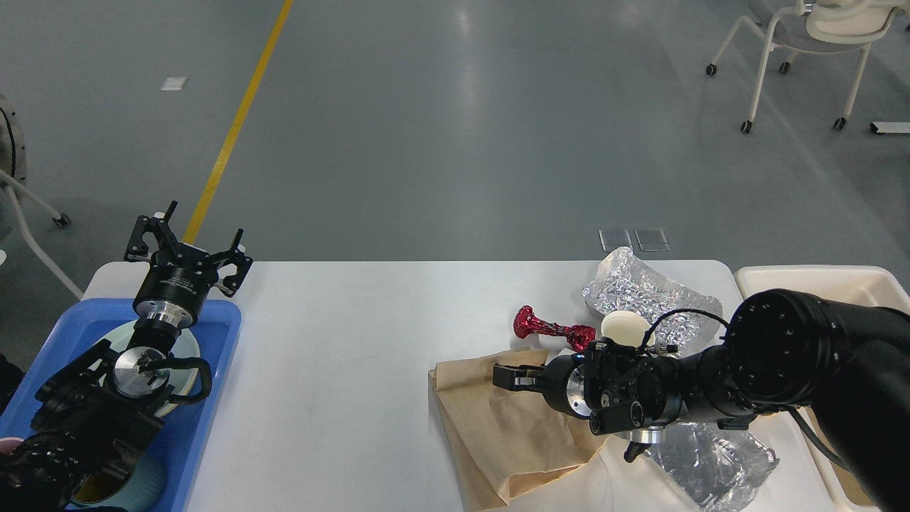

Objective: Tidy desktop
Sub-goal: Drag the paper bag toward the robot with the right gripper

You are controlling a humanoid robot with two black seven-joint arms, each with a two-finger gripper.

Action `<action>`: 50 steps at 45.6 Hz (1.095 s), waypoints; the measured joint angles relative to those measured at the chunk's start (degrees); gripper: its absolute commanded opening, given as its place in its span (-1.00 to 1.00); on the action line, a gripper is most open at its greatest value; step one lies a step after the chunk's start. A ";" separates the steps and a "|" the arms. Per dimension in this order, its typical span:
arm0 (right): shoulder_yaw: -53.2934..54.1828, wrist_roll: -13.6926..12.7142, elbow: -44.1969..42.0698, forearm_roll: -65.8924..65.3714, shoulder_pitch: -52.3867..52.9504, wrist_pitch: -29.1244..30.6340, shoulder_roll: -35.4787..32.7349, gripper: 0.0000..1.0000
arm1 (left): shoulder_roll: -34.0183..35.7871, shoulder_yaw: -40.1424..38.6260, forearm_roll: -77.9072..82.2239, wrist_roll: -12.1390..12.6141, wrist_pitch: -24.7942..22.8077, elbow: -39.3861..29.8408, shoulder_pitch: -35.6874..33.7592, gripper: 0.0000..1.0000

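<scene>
The desktop (pixel 341 355) is spread beneath both grippers: the left gripper (pixel 188 245), at nine o'clock, is held wide open and empty, while the right gripper (pixel 513 377), at four o'clock, is seen over brown paper (pixel 498 434), its opening impossible to tell.

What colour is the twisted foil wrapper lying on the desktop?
Shiny red: the foil wrapper lies on the desktop; head view.

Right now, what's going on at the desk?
The robot is partway through tidying the desktop. Its right gripper reaches low over the crumpled brown paper, beside a red foil wrapper and silver foil. The left gripper hangs open and empty above the blue tray, which holds dishes.
</scene>
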 measured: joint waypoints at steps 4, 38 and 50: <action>-0.62 -0.23 0.06 -0.02 0.14 0.42 -0.17 0.88 | 0.00 0.00 0.00 0.00 0.00 0.00 0.00 0.99; -5.72 0.22 10.69 -0.29 11.76 17.72 -9.07 1.00 | 0.00 0.00 0.00 0.04 0.00 0.00 0.00 0.99; -6.11 0.12 23.99 -0.29 34.31 29.93 -13.56 1.00 | 0.00 -0.01 0.00 0.04 0.00 0.00 0.00 0.99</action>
